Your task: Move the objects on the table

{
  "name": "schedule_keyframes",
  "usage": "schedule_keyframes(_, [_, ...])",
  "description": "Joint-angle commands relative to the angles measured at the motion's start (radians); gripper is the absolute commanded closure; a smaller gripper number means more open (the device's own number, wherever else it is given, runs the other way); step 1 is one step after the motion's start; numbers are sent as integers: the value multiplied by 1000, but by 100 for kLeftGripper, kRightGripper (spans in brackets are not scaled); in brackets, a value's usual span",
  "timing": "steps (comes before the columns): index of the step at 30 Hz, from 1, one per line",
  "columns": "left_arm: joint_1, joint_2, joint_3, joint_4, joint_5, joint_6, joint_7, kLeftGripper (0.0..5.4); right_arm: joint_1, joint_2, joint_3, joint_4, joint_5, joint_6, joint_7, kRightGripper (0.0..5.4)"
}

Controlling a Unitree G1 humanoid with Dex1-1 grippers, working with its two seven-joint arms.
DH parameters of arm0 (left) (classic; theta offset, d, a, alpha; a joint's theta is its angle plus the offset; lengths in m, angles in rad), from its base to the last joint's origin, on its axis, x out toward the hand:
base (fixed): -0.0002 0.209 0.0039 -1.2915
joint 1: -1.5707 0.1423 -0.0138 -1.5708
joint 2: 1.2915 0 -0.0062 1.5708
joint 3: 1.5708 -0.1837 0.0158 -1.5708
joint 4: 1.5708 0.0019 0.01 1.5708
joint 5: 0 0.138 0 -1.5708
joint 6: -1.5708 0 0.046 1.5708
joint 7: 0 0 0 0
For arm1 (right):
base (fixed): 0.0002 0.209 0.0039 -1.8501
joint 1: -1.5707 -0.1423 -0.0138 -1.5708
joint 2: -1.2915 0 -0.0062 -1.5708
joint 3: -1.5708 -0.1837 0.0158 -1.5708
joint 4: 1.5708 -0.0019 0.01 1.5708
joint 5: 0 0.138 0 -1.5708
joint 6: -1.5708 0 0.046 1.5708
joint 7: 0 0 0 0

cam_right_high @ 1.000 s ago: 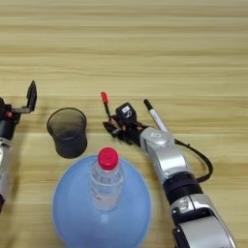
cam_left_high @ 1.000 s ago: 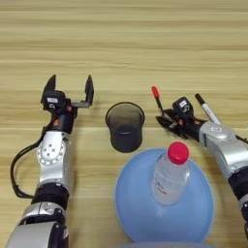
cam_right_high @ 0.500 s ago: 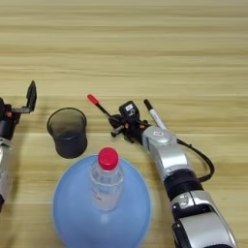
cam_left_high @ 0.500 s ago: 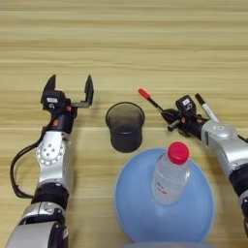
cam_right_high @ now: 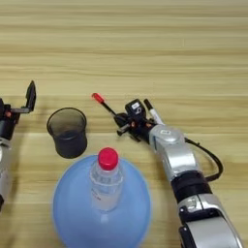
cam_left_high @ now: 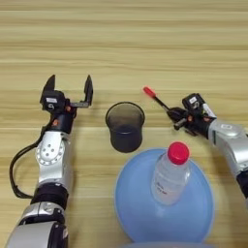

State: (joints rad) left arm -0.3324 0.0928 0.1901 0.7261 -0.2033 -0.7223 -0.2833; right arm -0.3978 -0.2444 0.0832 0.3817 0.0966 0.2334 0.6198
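My right gripper point(cam_right_high: 125, 124): fingers clamped on the thin dark red-capped pen point(cam_right_high: 107, 106), cap up-left (marker point(cam_right_high: 151, 112) beside my wrist).
My left gripper point(cam_left_high: 68, 87): fingers spread wide, empty, over the light wooden table point(cam_left_high: 126, 48).

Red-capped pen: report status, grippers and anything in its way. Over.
Right gripper shut on red-capped pen, red tip pointing up-left. Left gripper open, idle at left. White marker beside right wrist. Dark cup close left of pen.

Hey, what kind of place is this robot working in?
Probably a lab test bench: a bare wooden table with staged props, namely a dark cup, a bottle on a blue plate, and pens.
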Motion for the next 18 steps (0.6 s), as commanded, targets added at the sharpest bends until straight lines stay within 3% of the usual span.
schedule_keyframes(1, [-2, -1, -1, 2, 4, 3, 2, 0, -11, -58, -18, -140, 23, 48, 28, 498])
schedule_keyframes(10, [-9, -5, -5, 11, 11, 1, 10, 0, -36, -190, -3, -360, 41, 128, 129, 498])
schedule_keyframes(18, [-11, -8, -11, 14, 14, -4, 16, 0, -126, -330, 11, -450, 83, 202, 296, 498])
